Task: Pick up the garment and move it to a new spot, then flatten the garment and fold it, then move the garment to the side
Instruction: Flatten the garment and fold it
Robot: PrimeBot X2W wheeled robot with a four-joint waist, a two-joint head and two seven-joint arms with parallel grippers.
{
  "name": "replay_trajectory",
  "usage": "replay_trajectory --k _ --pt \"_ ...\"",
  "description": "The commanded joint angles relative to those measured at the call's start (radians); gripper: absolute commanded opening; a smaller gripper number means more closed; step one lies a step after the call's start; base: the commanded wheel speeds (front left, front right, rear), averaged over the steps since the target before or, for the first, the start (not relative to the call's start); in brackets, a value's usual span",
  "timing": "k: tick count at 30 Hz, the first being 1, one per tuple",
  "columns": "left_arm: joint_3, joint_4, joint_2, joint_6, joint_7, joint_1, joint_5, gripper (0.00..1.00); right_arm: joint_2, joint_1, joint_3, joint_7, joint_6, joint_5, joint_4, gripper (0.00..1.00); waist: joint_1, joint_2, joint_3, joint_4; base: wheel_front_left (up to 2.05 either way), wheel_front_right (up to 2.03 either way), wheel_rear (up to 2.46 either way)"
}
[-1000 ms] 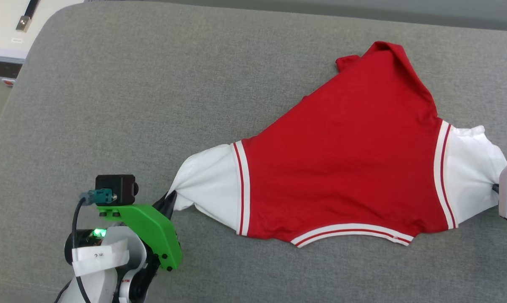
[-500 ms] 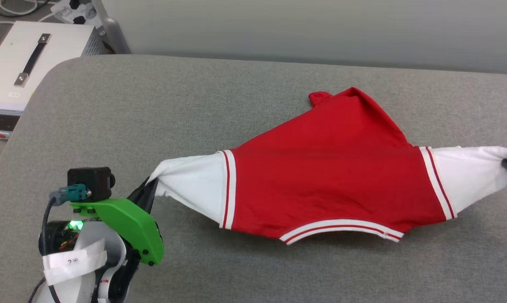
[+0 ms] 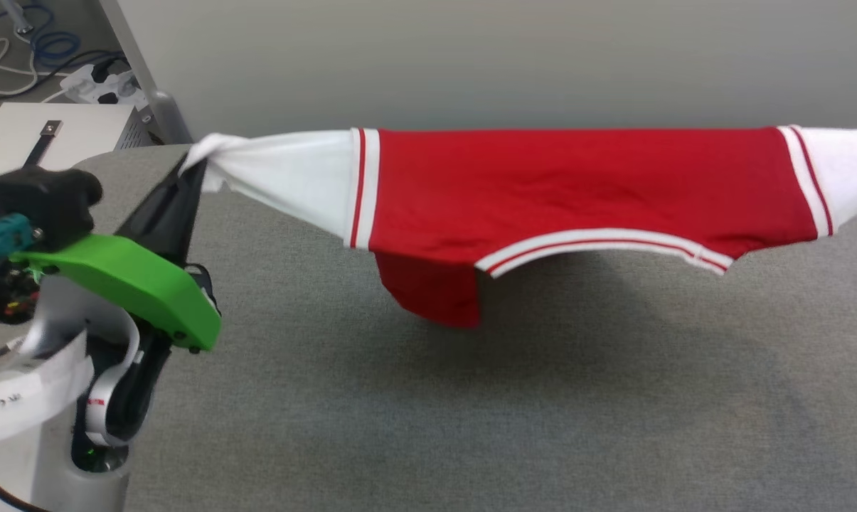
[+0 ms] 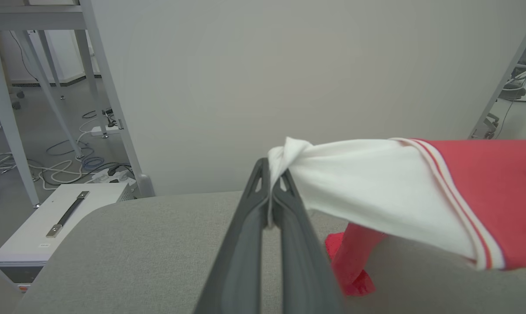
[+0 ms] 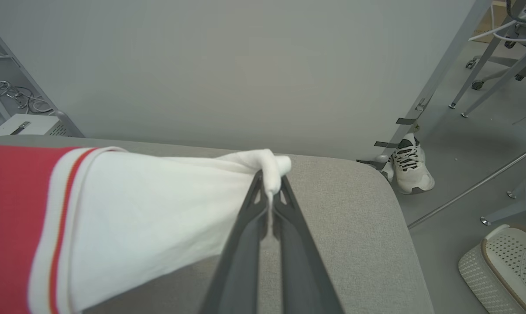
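The garment (image 3: 577,192) has its right sleeve cut by the edge; wrist camera (image 3: 40,203) clear.

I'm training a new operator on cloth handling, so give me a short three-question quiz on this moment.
1. True or false: the red T-shirt lies flat on the gray cushion.
2. The left claw pinches: A) the collar, B) a white sleeve, C) the hem.
3. In the right wrist view, what footwear stands on the floor past the cushion's end, beyond the right claw?
Key: 1 false, it hangs stretched between both claws. 2 B. 3 a white sneaker.
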Motion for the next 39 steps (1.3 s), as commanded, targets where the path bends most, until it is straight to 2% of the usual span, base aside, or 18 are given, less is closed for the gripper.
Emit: replay_trajectory --k 1,11,17,29,35,39 --pt "0.02 -0.009 0.016 -0.003 -0.01 -0.039 -0.004 0.0 -0.006 -0.03 -0.002 -0.019 -0.001 0.008 -0.005 0.0 0.0001 -0.0001 -0.013 -0.012 0.0 0.0 0.0" --pt "0.061 -0.044 0.066 -0.021 -0.001 -0.199 -0.013 0.0 -0.018 -0.161 0.02 -0.132 -0.001 0.018 0.001 0.0 0.0001 -0.0001 -0.009 -0.043 0.0 0.0 0.0" --pt "0.069 0.012 0.093 -0.052 0.014 -0.293 -0.044 0.0 -0.019 -0.233 0.042 -0.19 -0.001 0.012 0.025 0.0 0.0001 -0.0001 0.035 -0.057 0.0 0.0 0.0" --pt "0.059 0.218 0.157 -0.132 0.005 -0.641 -0.054 0.0 0.013 -0.543 0.11 -0.274 -0.001 -0.05 0.148 0.0 0.0001 -0.0001 0.271 -0.074 0.0 0.0 0.0" --pt "0.019 0.355 0.161 -0.162 -0.046 -0.89 -0.024 0.0 0.054 -0.784 0.127 -0.374 -0.001 -0.128 0.285 0.0 0.0001 -0.0001 0.409 -0.078 0.0 0.0 0.0" --pt "-0.011 0.488 0.158 -0.176 -0.125 -1.07 0.016 0.0 0.113 -0.95 0.102 -0.47 -0.001 -0.201 0.412 0.0 0.0001 -0.0001 0.5 -0.082 0.0 0.0 0.0"
